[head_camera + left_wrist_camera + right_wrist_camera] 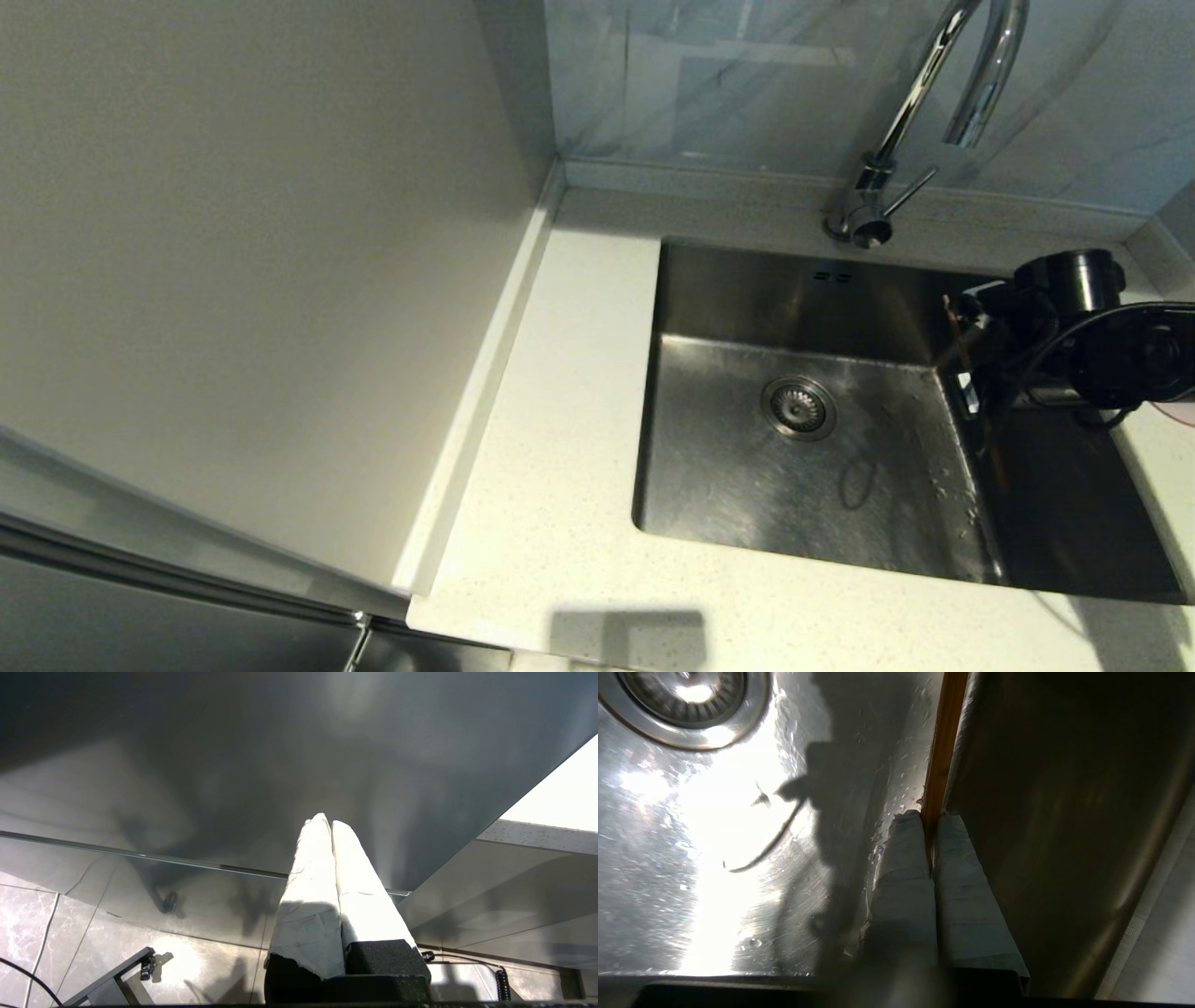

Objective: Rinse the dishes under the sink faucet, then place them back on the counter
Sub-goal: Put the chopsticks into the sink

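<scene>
Your square brushed stainless steel sink (747, 467) held only its round metal drain strainer (799, 407) near the middle of the wet floor, with droplets scattered toward the sink's right wall. Over the sink's right edge, your right gripper (930, 826) was clenched on a thin brown wooden chopstick (942, 742), the two white-wrapped fingers (901, 872) pinching it so that the stick ran down alongside the sink's right wall. From the head view only short pieces of that chopstick showed above and below the black wrist; I could not tell whether one stick or two were held. Only the edge of a pinkish bowl was in view, on the counter right of the sink.

Around the sink lay the off-white speckled stone counter (560, 420), with a raised rim behind the sink and a smooth plain grey-white side panel (252, 233) rising to the sink's left. The tall chrome gooseneck faucet (920, 103) stood behind the sink's back edge, its thin lever angled to the right.

Your left gripper (331, 823) hung well away from the sink, below the counter beside a grey cabinet face (280, 756), its fingers pressed together on nothing.
</scene>
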